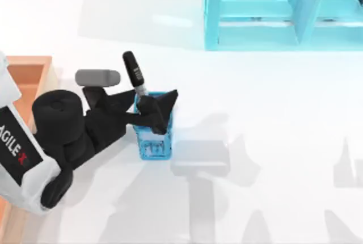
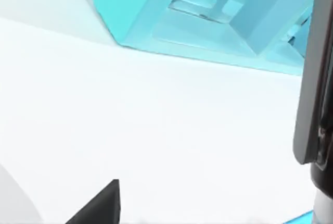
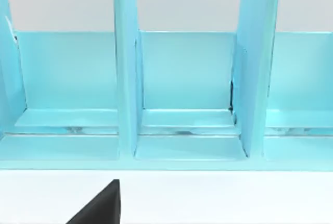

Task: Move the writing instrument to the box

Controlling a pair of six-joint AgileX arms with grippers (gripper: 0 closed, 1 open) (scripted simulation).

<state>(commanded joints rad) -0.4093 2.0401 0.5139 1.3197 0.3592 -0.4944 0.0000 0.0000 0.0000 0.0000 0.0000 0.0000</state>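
Here, in the top view, the left gripper (image 1: 152,110) is sitting left of centre in the frame, directly over the blue mesh cup (image 1: 154,142), with its dark fingers (image 1: 161,105) open around the grey-silver barrel of the marker pen (image 1: 135,74) — not clamped on it. The pen is tilting up and to the left from the cup's opening, its black cap with small white print pointing toward the upper left of the frame, and its lower end is lying hidden behind the fingers, so whether it is touching the inside of the cup cannot be told. The left arm (image 1: 62,125) is stretching in from the lower left edge, its white link bearing black lettering. Behind that arm, at the left edge of the frame, the wooden tray (image 1: 28,68) is showing an orange-brown floor and a light tan wall — well apart from the pen. The light-blue shelf unit (image 1: 272,11) is standing along the upper right of the frame, on the white table (image 1: 272,119). In the left wrist view, the pen's dark cap (image 2: 317,88) is running down the right edge, with the shelf unit (image 2: 208,15) across the top. The right wrist view is facing the shelf unit's compartments (image 3: 182,78); the state of the right gripper cannot be told.
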